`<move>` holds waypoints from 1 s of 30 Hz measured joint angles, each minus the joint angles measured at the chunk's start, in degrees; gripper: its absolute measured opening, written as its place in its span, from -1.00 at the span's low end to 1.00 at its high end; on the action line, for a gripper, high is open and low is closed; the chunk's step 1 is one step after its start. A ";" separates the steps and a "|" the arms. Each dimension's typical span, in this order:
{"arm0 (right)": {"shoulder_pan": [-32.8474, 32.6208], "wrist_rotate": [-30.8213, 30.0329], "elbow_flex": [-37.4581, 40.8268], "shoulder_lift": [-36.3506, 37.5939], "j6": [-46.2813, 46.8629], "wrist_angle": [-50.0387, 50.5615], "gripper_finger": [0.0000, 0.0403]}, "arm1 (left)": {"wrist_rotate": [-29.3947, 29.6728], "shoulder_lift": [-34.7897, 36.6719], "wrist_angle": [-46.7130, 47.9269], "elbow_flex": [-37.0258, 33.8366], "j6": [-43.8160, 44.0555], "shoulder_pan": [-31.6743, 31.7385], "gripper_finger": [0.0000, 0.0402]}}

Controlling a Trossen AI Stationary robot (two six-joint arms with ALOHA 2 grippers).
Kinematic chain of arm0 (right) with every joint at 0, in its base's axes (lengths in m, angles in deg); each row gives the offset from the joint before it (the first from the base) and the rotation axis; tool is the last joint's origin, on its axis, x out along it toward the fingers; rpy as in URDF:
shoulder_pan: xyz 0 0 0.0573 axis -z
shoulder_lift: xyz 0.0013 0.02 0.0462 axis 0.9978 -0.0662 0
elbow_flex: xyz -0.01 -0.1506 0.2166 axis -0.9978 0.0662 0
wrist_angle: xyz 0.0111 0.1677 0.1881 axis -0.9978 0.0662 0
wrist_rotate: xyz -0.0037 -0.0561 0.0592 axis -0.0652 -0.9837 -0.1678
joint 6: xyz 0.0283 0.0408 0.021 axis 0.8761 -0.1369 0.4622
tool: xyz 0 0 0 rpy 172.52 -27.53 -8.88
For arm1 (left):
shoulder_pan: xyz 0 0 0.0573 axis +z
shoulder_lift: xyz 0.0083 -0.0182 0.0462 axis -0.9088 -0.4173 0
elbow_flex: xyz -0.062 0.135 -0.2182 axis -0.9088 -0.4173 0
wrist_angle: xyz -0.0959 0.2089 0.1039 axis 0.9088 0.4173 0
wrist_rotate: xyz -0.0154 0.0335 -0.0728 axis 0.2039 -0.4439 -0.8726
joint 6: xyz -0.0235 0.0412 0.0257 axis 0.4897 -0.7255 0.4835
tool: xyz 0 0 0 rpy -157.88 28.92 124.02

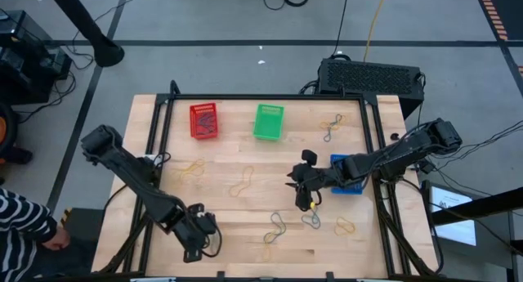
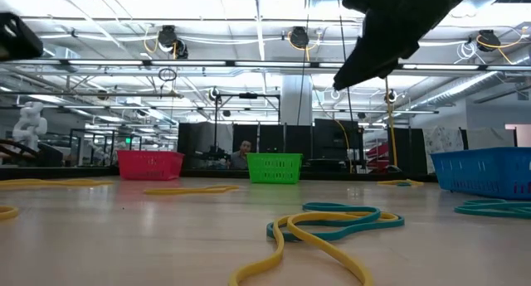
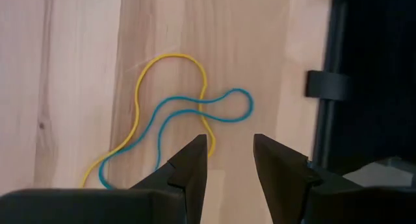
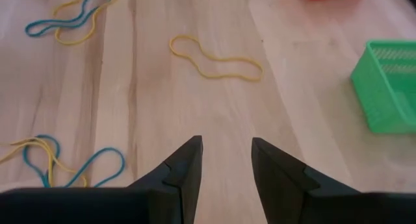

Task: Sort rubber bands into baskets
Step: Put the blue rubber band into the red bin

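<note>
Rubber bands lie flat and scattered on the wooden table (image 1: 245,245). A yellow band crossed with a blue one (image 3: 175,113) lies just ahead of my left gripper (image 3: 231,159), which stands open and empty above the table's near left part (image 1: 196,243). My right gripper (image 4: 226,160) hovers open and empty over the table's middle (image 1: 306,190). Ahead of it lie a yellow band (image 4: 214,58) and a blue-and-yellow pair (image 4: 58,162). The red basket (image 1: 203,120) and green basket (image 1: 268,121) stand at the far edge. The blue basket (image 1: 347,174) is partly hidden under my right arm.
More bands lie at the left (image 1: 192,169), centre (image 1: 241,182), near right (image 1: 345,226) and far right (image 1: 329,127). A black frame rail (image 3: 325,87) runs along the table's edge close to my left gripper. A black box (image 1: 369,76) sits beyond the far edge.
</note>
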 joint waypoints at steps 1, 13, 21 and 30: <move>0.25 -0.01 0.00 0.00 -0.81 -0.62 -0.38 | -0.07 -0.71 -0.12 0.00 -0.25 0.19 -0.34; 1.11 0.03 0.00 0.00 -3.72 -4.37 -0.38 | -0.77 -6.89 -3.61 0.00 -5.95 0.90 -0.34; 1.11 0.04 0.00 0.00 -3.65 -4.35 -0.38 | 2.14 -7.70 -1.50 0.00 -12.14 1.63 -0.34; 1.11 0.06 0.00 0.00 -3.75 -4.28 -0.38 | 2.58 -11.20 -1.29 0.00 -16.56 1.98 -0.34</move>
